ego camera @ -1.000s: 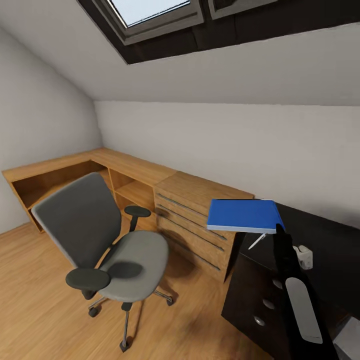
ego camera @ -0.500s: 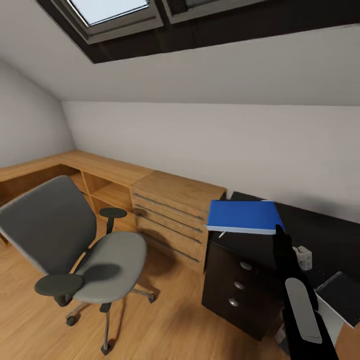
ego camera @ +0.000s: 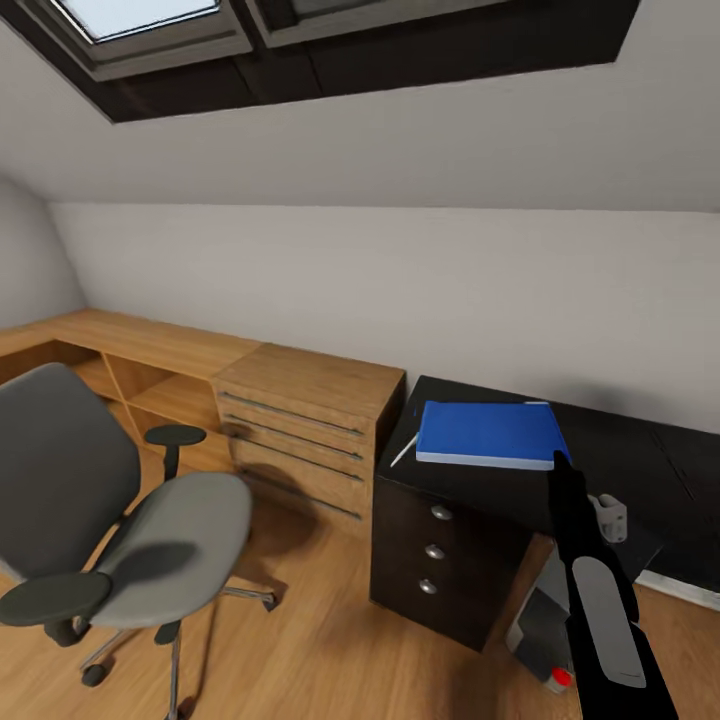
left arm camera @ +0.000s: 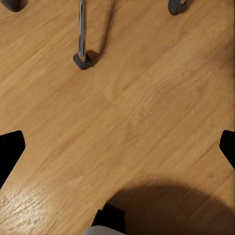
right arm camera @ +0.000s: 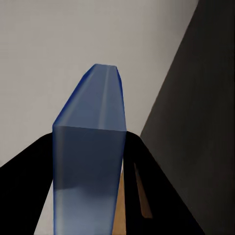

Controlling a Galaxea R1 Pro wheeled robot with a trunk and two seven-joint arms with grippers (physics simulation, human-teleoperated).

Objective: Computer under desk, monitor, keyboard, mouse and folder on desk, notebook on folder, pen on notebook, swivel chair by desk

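Sloped white walls and a dark-framed skylight (ego camera: 150, 25) close in over a warm wooden floor (ego camera: 300, 640), and from the head camera I look down on the black-topped desk with dark drawers and round knobs (ego camera: 640, 450) standing against the far wall, just beside a light wooden drawer unit (ego camera: 305, 430) that continues into a low wooden shelf run (ego camera: 130, 350). My right arm (ego camera: 595, 600) reaches up from the lower edge, black with a pale grey panel, and its right gripper (ego camera: 557, 462) holds the thin bright blue folder (ego camera: 490, 432) by its near corner; the folder lies level above the desk's left end, though I cannot tell whether it touches the top. In the right wrist camera the folder (right arm camera: 93, 156) sits edge-on between the two black fingers (right arm camera: 156, 196), which are clamped on either side of it. A slim white pen (ego camera: 403, 452) shows slanted just at the folder's left edge, above the desk's corner. Under the desk, near the drawers, I see the small silver-grey computer tower with a red light (ego camera: 545, 640) on the floor. The grey padded swivel chair with black armrests (ego camera: 110, 540) stands well apart to the left, its chrome base on casters. In the left wrist camera I see bare floor, a chrome chair leg with its caster (left arm camera: 82, 56), and the two dark tips of the left gripper (left arm camera: 120, 147) spread wide at opposite edges, holding nothing.
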